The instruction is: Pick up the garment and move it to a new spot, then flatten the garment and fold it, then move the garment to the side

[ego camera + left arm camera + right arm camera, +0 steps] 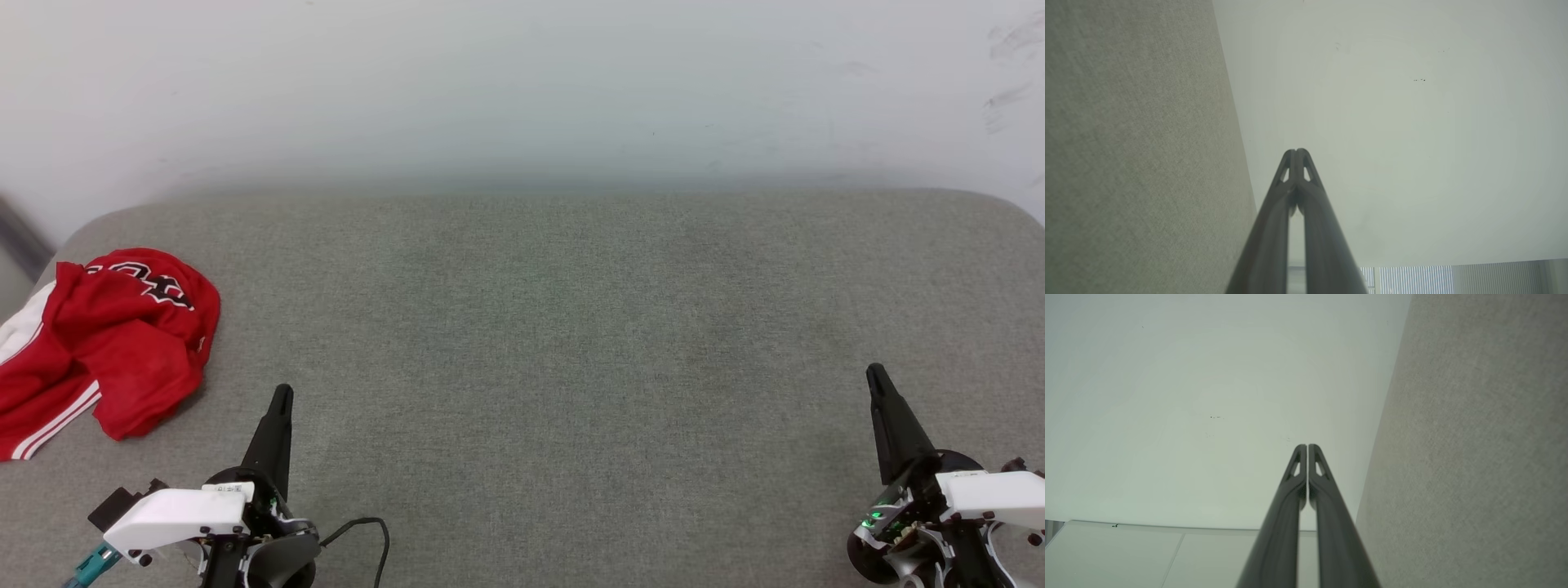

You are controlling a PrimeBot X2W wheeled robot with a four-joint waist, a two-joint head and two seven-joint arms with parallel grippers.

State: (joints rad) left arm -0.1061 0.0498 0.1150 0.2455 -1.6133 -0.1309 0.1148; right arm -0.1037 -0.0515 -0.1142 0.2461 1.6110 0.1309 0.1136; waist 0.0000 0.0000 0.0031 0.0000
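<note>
The red jersey garment [114, 343] lies crumpled at the far left edge of the grey padded surface [555, 343], with black white-outlined lettering on top and a white sleeve and white stripes at its left side. My left gripper [282, 392] sits at the lower left, shut and holding nothing, its tips just right of and below the garment. My right gripper [875, 372] rests at the lower right, shut and holding nothing, far from the garment. In the wrist views the left gripper [1297, 152] and the right gripper [1307, 446] both show fingertips pressed together.
A pale wall [522, 82] rises behind the surface. A black cable [363, 527] loops beside my left wrist. The surface's rounded left corner drops off near the garment, part of which hangs past the picture's left edge.
</note>
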